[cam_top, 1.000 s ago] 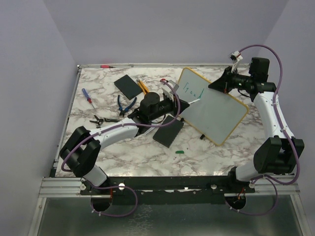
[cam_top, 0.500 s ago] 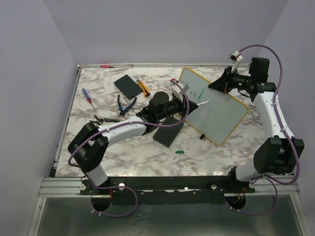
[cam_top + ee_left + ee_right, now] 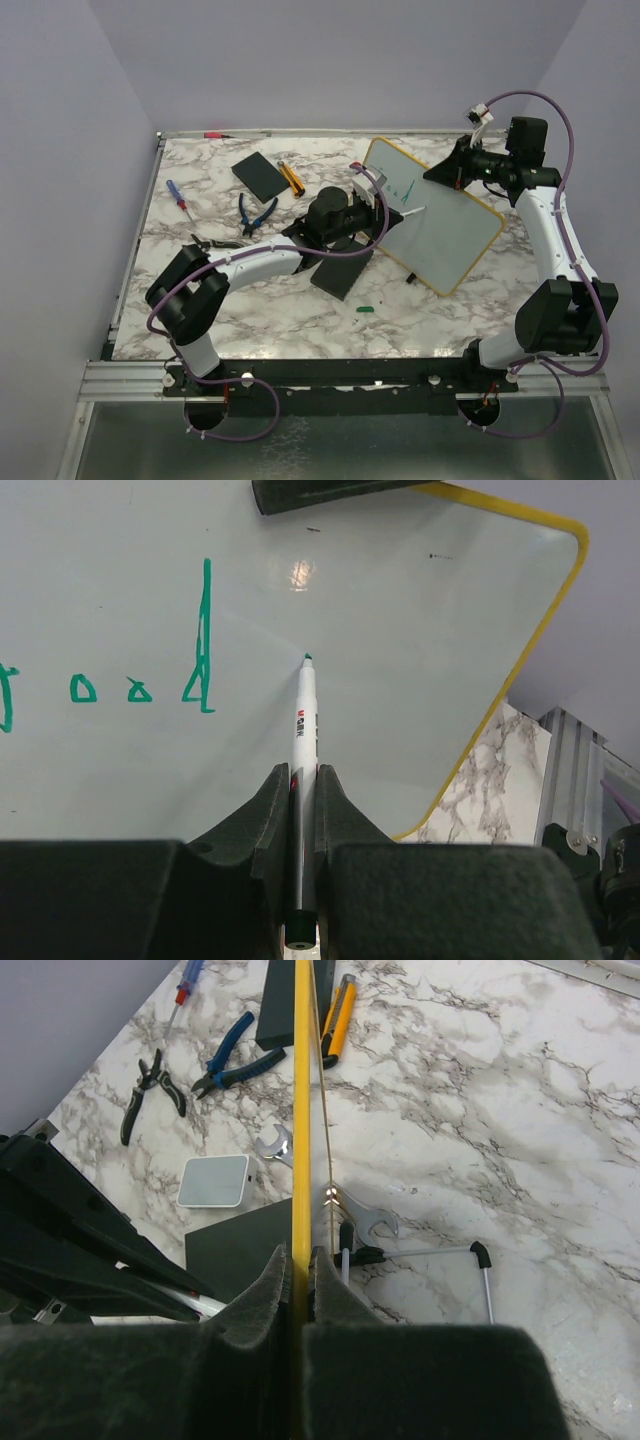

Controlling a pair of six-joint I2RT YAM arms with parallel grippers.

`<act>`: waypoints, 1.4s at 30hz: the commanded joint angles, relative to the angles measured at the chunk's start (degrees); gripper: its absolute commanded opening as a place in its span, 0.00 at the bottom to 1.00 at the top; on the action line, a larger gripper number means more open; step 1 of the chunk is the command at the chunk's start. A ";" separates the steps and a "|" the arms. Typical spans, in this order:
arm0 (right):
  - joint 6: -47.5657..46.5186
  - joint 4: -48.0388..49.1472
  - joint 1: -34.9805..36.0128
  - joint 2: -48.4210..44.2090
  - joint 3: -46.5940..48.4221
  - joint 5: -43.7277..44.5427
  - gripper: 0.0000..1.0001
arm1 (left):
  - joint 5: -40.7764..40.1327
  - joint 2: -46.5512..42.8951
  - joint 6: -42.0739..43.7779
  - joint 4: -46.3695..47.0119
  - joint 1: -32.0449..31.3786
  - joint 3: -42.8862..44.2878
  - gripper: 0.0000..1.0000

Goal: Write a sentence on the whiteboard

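Observation:
The whiteboard [image 3: 445,228], white with a thin yellow rim, stands tilted at the back right of the table. My right gripper [image 3: 441,172] is shut on its far top edge; the right wrist view shows the yellow rim [image 3: 301,1110] edge-on between my right gripper's [image 3: 298,1257] jaws. My left gripper [image 3: 384,214] is shut on a white marker [image 3: 303,725]. The marker's green tip touches the board surface [image 3: 420,590] to the right of the green lettering [image 3: 140,688]. The lettering is one short line of characters, ending in a tall stroke.
On the marble table lie two black slabs [image 3: 262,175] [image 3: 340,268], blue-handled pliers [image 3: 256,212], a screwdriver [image 3: 178,193], an orange knife [image 3: 291,177] and a green cap [image 3: 366,309]. Behind the board lie a pale pad [image 3: 213,1181], a wrench [image 3: 362,1216] and a hex key [image 3: 455,1252].
My left gripper has moved to the right along the board with the marker, and its tip now sits right of the tall green stroke. The right arm and the board have not moved.

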 commanded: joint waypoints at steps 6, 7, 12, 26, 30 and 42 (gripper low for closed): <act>-0.16 -5.12 0.71 0.08 -1.26 -1.78 0.01 | -1.38 1.45 1.11 -0.09 -0.36 0.53 0.00; -0.16 -5.06 0.71 0.09 -1.26 -1.78 0.01 | -1.52 1.29 1.12 -0.09 -0.38 0.18 0.00; -0.08 -5.11 0.72 0.18 -1.26 -1.77 0.01 | -1.40 1.13 1.04 -0.09 -0.34 -1.28 0.00; -0.07 -5.15 0.72 0.34 -1.17 -1.71 0.01 | -1.81 0.33 1.00 -0.05 -0.35 -3.45 0.00; -0.07 -5.20 0.71 0.26 -1.26 -1.71 0.01 | -1.66 0.60 1.00 -0.01 -0.42 -2.34 0.00; -0.07 -5.15 0.72 0.18 -1.26 -1.71 0.01 | -0.88 1.88 0.69 0.60 -0.77 1.38 0.00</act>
